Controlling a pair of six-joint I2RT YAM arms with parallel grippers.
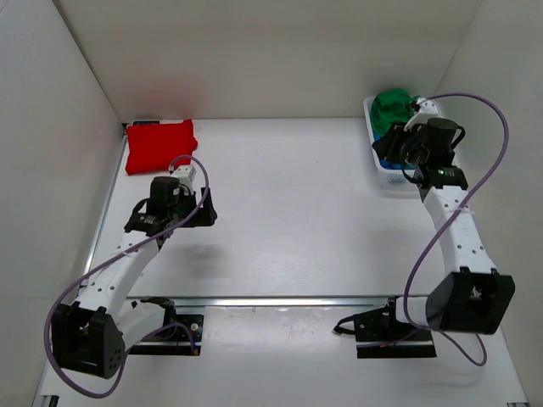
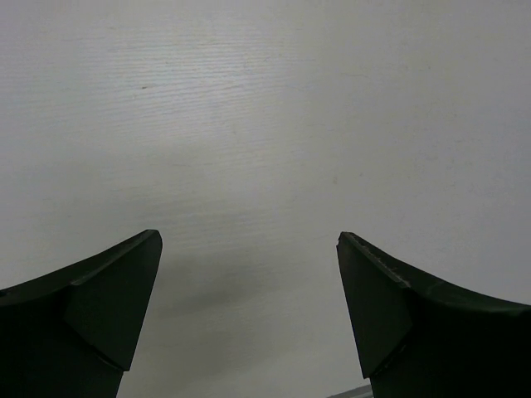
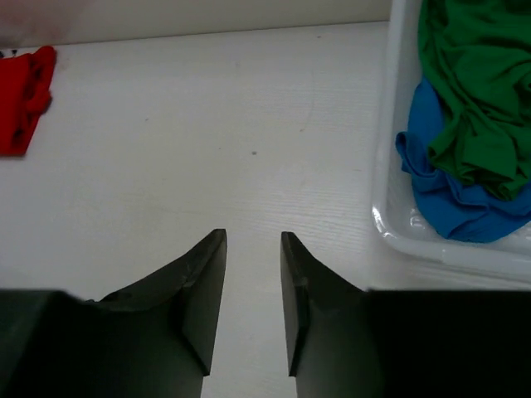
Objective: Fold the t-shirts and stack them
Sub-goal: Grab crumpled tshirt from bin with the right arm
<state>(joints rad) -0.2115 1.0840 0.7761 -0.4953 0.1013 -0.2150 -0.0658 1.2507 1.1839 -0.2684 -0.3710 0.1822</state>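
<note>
A folded red t-shirt (image 1: 160,146) lies at the table's far left; its edge shows in the right wrist view (image 3: 23,99). A green t-shirt (image 1: 393,107) sits crumpled in a white bin (image 1: 383,174) at the far right, over a blue t-shirt (image 3: 452,203); the green one (image 3: 477,79) fills the bin's top in the right wrist view. My left gripper (image 2: 249,240) is open and empty over bare table, just below the red shirt. My right gripper (image 3: 253,236) is empty, its jaws a narrow gap apart, above the table beside the bin's left wall (image 3: 390,157).
White walls close in the table on the left, back and right. A metal rail (image 1: 280,298) runs across the near edge between the arm bases. Cables loop from both arms.
</note>
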